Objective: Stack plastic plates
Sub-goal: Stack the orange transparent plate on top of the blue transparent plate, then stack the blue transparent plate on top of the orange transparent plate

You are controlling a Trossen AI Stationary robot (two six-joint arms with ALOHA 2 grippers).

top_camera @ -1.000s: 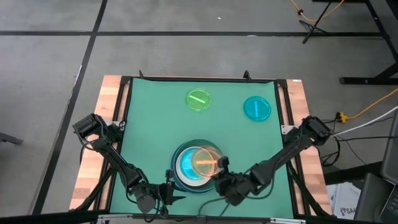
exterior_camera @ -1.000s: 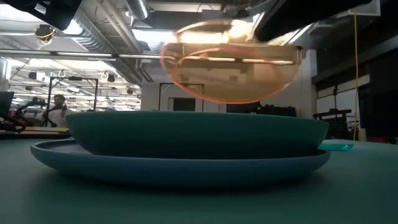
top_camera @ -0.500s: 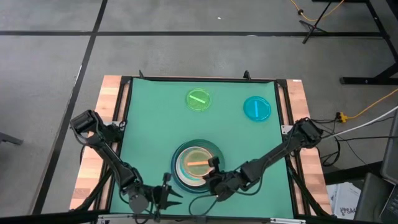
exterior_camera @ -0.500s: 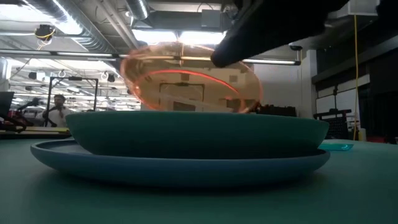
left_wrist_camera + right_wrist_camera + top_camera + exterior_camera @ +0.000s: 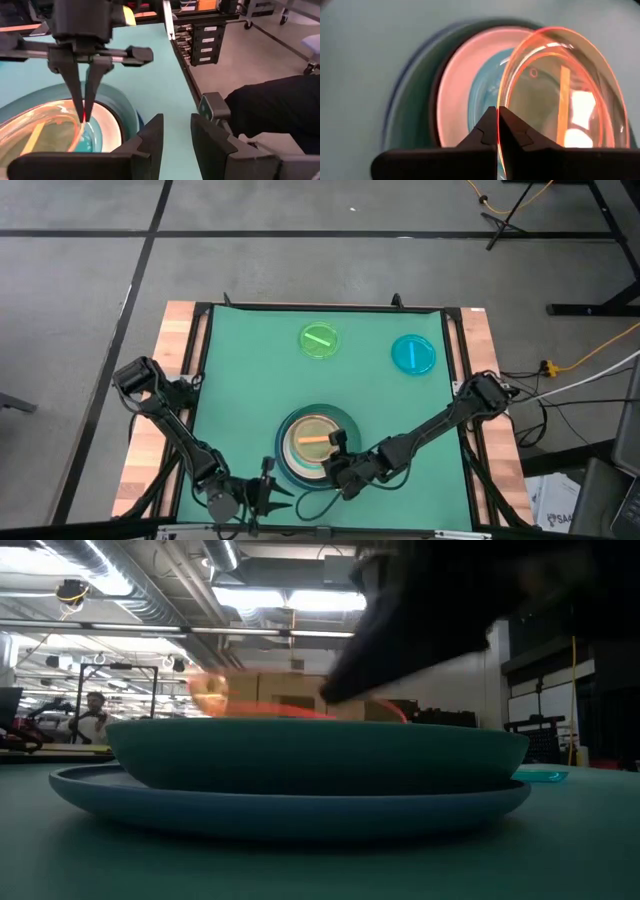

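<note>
The plate stack (image 5: 312,445) stands near the table's near edge: a large dark-blue plate (image 5: 290,805) at the bottom, a teal-green one (image 5: 310,755) on it, then a white plate (image 5: 457,85) and a small blue one (image 5: 482,97). The small translucent orange plate (image 5: 312,442) sits low in the stack, slightly tilted. My right gripper (image 5: 338,452) is shut on it at the stack's near right. My left gripper (image 5: 262,495) waits open by the near edge, left of the stack. A small green plate (image 5: 320,340) and a small blue plate (image 5: 412,353) lie flat at the far side. My right gripper pinches the orange plate's rim (image 5: 500,100) on its near right side between the two fingers (image 5: 80,85), one on each face. The fingers come from above, pointing down. The plate reaches away from them over the stack, mostly sunk below the teal rim (image 5: 300,725).
Green mat (image 5: 250,380) covers the table, with open room between the stack and the two far plates. Wooden strips and a black frame (image 5: 200,330) run along the sides. A person shows far off in the room (image 5: 95,710).
My right gripper has moved down and toward the table's left, carrying the orange plate from above the stack's right side down into the stack. The plate has dropped from well above the teal rim to mostly below it.
</note>
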